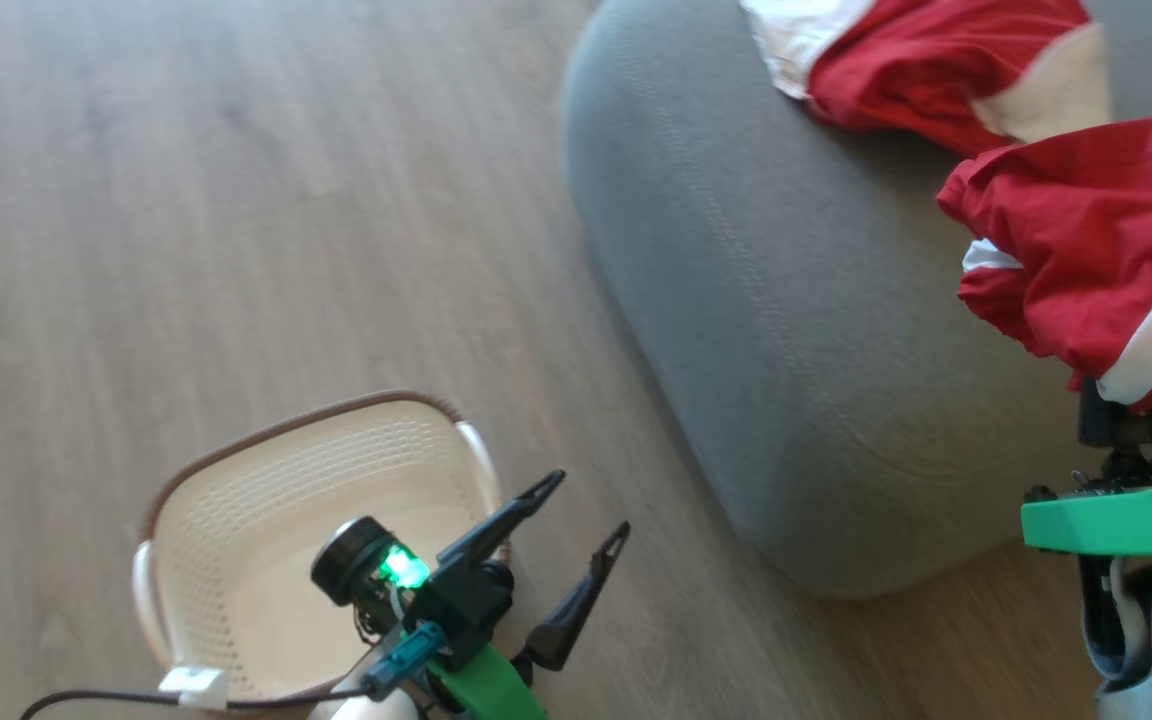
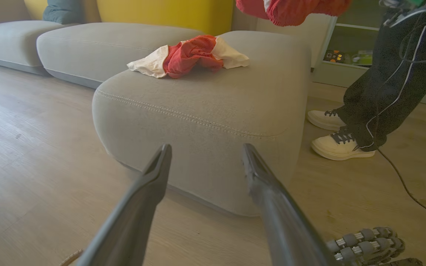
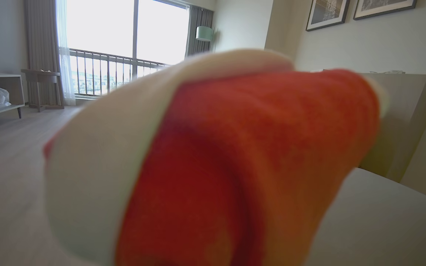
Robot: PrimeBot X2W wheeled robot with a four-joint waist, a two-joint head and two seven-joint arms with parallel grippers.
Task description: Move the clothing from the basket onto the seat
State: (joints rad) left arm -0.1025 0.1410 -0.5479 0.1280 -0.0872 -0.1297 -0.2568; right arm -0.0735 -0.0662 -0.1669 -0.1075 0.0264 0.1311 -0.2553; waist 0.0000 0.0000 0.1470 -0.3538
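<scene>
- Head view: the seat (image 1: 786,300), a large grey cushion with rounded corners, stands on a wooden floor (image 1: 236,200) and takes up the upper right.
- One red garment with white panels, the first garment (image 1: 936,60), lies crumpled on top of the seat near its far edge.
- Another like it, the second garment (image 1: 1086,230), hangs bunched in the air over the seat, clamped in the right gripper (image 1: 1136,420), whose fingers are buried in the cloth.
- At lower middle, the left gripper (image 1: 592,500) has its two dark fingers spread wide and grasps nothing.
- At lower left, the basket (image 1: 286,425), cream with a brown rim, stands on the floor apart from the seat, partly behind the left arm.
- Left wrist view: the spread fingers point at the seat's stitched front; a person's pale shoes (image 2: 342,146) and dark trousers stand beside the seat.
- Right wrist view: blurred red and white cloth sits close against the lens.
</scene>
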